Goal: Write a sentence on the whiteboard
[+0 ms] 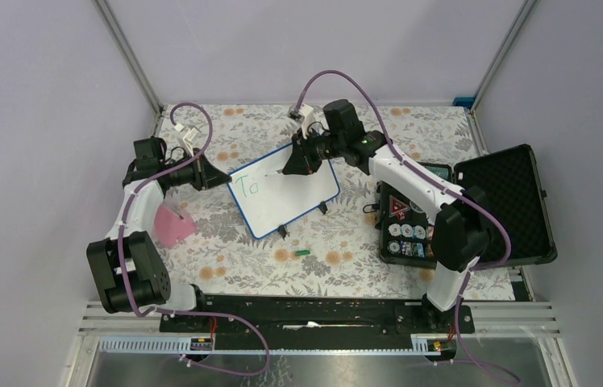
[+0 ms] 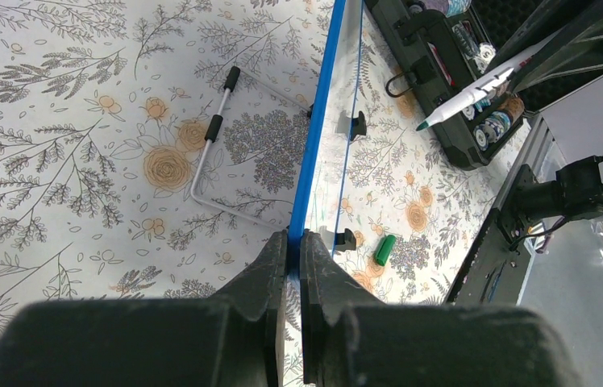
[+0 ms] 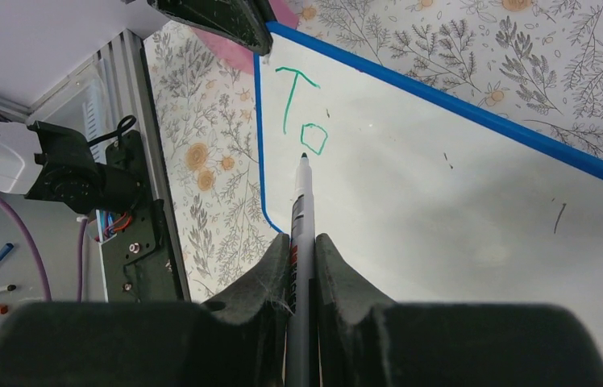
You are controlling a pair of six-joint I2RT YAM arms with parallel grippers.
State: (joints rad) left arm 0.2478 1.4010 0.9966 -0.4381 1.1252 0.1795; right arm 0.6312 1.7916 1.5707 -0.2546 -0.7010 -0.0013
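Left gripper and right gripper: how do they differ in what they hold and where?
The left gripper clamps the whiteboard's blue frame; the right gripper clamps a marker. The left gripper sits at the board's edge; the right gripper hangs over its face, marker tip beside the green "To". Shared: both jaws shut on something.

The whiteboard point(image 1: 286, 201) stands mid-table, case point(image 1: 508, 201) to its right, cap point(image 1: 303, 253) in front.
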